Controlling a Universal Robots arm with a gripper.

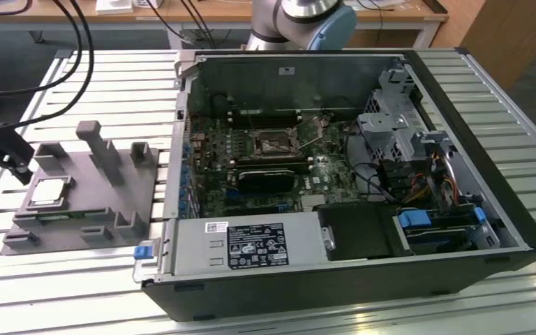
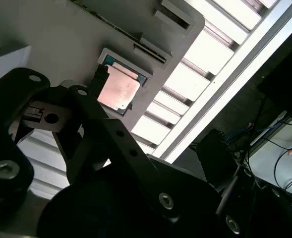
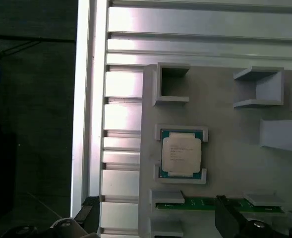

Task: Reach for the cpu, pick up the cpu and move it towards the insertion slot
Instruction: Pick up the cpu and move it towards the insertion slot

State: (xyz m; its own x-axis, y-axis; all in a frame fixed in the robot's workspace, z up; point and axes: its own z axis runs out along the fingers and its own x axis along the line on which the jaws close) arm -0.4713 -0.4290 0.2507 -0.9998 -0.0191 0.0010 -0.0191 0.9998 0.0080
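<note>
The cpu (image 1: 48, 190) is a small silvery square lying flat in a recess of the grey tray (image 1: 100, 202), on the exterior view's left. It also shows in both wrist views, as cpu (image 3: 181, 153) and cpu (image 2: 119, 89). My gripper (image 1: 5, 155) hangs above the tray's outer edge, just beside the cpu and apart from it. In the first wrist view the gripper (image 3: 155, 218) stands open with two dark fingertips (image 3: 228, 218) set wide and nothing between them. The insertion slot (image 1: 273, 143) sits on the motherboard inside the open computer case (image 1: 343, 279).
Upright blocks (image 1: 91, 143) rise from the tray close to the cpu. A green memory stick (image 3: 195, 203) lies in the tray next to the cpu. The slatted metal table (image 1: 82, 77) ends just past the tray. Black cables (image 1: 72, 63) hang over the table's far left.
</note>
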